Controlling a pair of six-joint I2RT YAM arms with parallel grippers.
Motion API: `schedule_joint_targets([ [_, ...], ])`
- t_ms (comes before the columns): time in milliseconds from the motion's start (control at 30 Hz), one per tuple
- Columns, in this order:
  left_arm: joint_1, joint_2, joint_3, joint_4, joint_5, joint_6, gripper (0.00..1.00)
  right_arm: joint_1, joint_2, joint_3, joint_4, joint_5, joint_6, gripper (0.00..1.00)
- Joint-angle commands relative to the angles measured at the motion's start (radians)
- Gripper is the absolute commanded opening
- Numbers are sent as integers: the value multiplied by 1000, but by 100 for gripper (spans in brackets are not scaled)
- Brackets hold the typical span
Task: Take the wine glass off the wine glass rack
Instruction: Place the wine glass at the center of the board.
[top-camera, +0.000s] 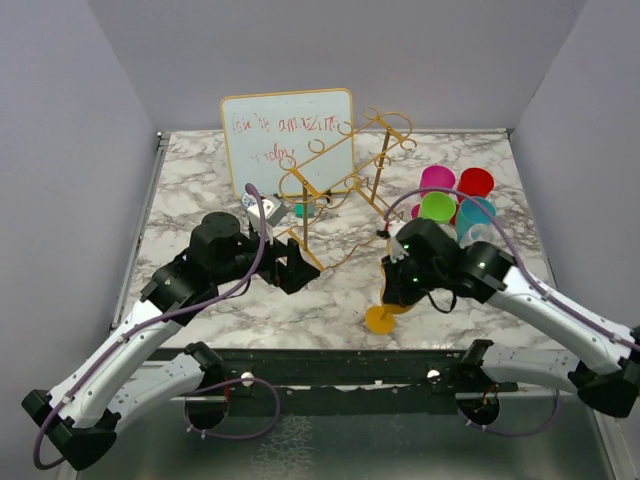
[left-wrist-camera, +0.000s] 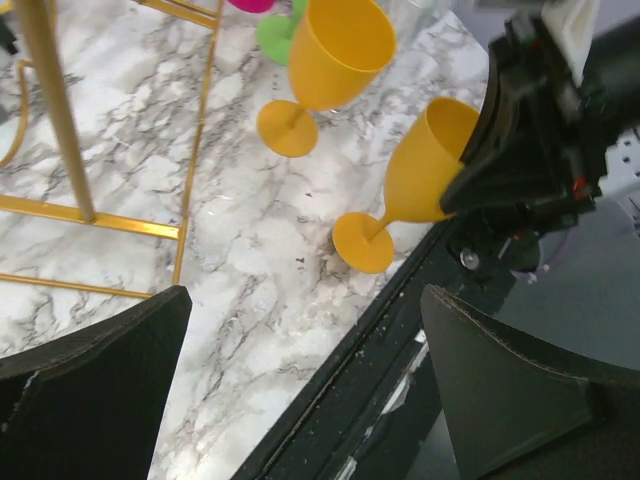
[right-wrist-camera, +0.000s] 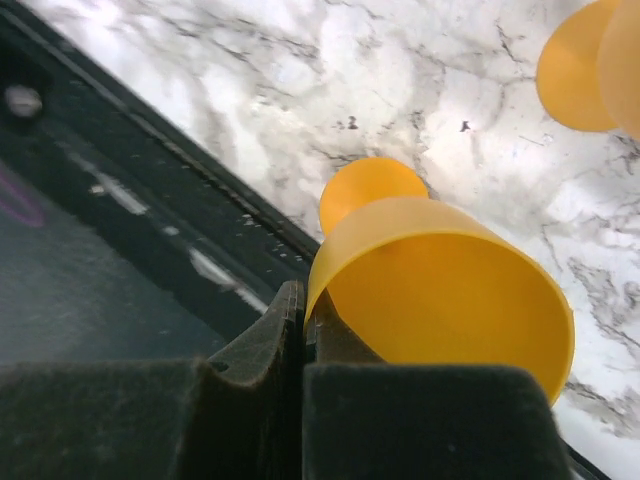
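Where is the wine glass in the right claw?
In the top view, right of centre by the table's near edge: the orange wine glass tilts, rim pinched in the right claw, beside another upright orange glass.

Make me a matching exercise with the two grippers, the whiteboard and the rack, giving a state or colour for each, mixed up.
Things:
1. left gripper
2. right gripper
3. whiteboard
4. rack

Descriptions:
A. gold wire
B. shut on the rim of the tilted yellow wine glass
C. open and empty
D. white with red writing

Pairs: 1-C, 2-B, 3-D, 4-A
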Motion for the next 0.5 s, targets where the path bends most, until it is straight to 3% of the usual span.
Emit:
schedule_joint_targets([
  [0, 3, -42, -22, -8, -214, -79, 99, 160, 127, 50, -2, 410, 117, 0],
  [233, 3, -137, -59, -56, -549, -229, 99, 188, 188, 15, 135, 430, 107, 1],
  [467, 2, -154, -4, -78, -645, -232, 99, 188, 198, -14, 192, 417, 108, 5],
])
